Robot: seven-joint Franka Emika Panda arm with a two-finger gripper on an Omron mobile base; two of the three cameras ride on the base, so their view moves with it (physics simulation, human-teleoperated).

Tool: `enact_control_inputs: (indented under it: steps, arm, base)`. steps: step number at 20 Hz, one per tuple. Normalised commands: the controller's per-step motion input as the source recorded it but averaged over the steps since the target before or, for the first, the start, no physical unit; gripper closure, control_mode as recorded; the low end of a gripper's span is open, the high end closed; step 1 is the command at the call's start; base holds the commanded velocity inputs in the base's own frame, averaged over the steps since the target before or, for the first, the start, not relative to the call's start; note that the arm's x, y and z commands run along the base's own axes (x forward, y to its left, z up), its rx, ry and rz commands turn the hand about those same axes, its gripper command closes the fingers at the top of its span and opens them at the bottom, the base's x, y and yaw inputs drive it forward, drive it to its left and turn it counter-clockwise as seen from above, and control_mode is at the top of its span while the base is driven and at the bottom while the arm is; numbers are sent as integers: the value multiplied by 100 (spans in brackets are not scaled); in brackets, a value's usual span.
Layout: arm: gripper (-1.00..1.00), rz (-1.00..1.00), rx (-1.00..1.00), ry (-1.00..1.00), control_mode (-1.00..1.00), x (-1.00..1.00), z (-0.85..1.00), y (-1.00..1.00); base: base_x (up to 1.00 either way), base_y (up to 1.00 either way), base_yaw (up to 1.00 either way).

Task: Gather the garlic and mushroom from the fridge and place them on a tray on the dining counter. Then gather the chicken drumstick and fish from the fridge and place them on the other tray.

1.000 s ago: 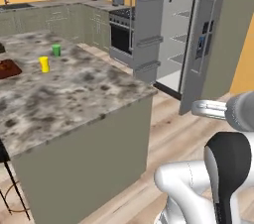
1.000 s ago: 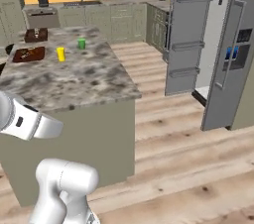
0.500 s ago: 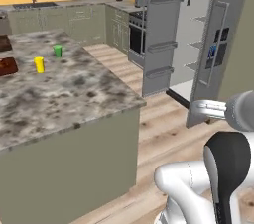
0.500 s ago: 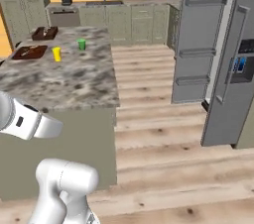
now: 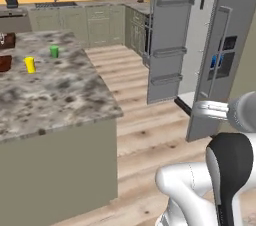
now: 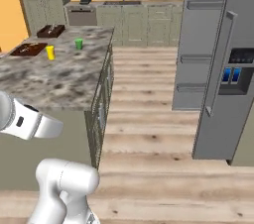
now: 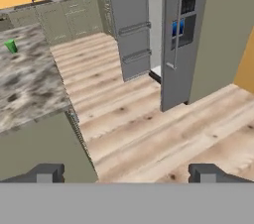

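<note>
Two fridge (image 5: 200, 45) doors ajar, gripper (image 7: 126, 172) wide.

Arm raised, claw wide and empty.
The white arm (image 5: 220, 180) rises from the base with its dark elbow joint bent and the forearm reaching forward. In the hand view the claw (image 7: 126, 172) has both dark fingertips (image 7: 49, 172) set far apart, with nothing gripped between them.

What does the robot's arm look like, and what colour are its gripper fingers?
The arm has glossy white rounded shells with a dark, nearly black joint segment and a light grey cylindrical link above it. In the right base view another white link carries a small dark marking. The gripper has two small, blocky dark grey fingertips. No cables are visible.
</note>
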Motion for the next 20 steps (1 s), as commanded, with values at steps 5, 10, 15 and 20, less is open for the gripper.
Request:
enact_control_inputs:
  steps: [5,10,15,20]
  arm:
    - [-100,0,0,0,100,0,0,0]
    - [-100,0,0,0,100,0,0,0]
    - [-100,0,0,0,100,0,0,0]
    - [-100,0,0,0,100,0,0,0]
  base:
    - [59,-76,30]
    - [72,-70,30]
    - [82,-71,28]
    - [93,-71,26]
